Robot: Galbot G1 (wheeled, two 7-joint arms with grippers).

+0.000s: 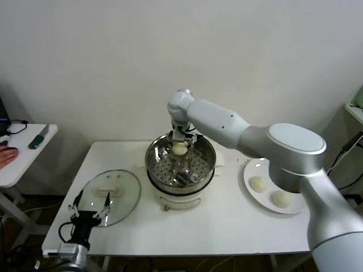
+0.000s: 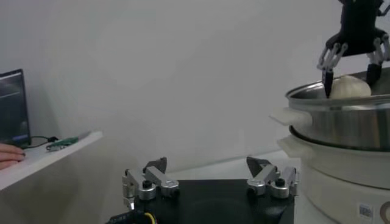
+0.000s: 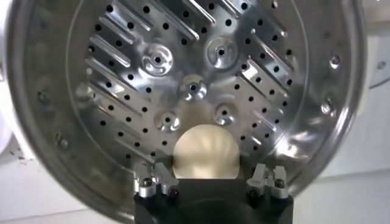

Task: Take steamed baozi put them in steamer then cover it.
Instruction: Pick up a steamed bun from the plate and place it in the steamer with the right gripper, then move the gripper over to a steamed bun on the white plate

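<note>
Overhead, from the head view: right pincer (image 1: 179, 143) hangs over the far side of the steamer (image 1: 180, 165), fingers closed around a bun (image 1: 180, 148) held above the perforated floor. Steamer sits mid-tabletop (image 1: 215, 218) on its white pot base (image 1: 178, 200). Glass lid (image 1: 111, 196) lies flat on the tabletop to the robot's left of the steamer, handle up. White plate (image 1: 251, 170) to the right of the steamer carries two more buns (image 1: 258, 184) (image 1: 280, 199). Left pincer (image 1: 89, 213) parked at the near left edge, well above the lid's near rim, fingers spread, holding nothing.

Left wrist view: left pincer (image 2: 210, 181) released, both fingertips apart. Farther off, the right pincer (image 2: 350, 67) grips the bun (image 2: 350, 87) just above the steamer's rim (image 2: 341, 112).

Right wrist view: right pincer (image 3: 212, 181) clasps the bun (image 3: 205, 151) on both sides; steamer floor (image 3: 183, 79) fills the background beneath it, holes and ridges showing.
</note>
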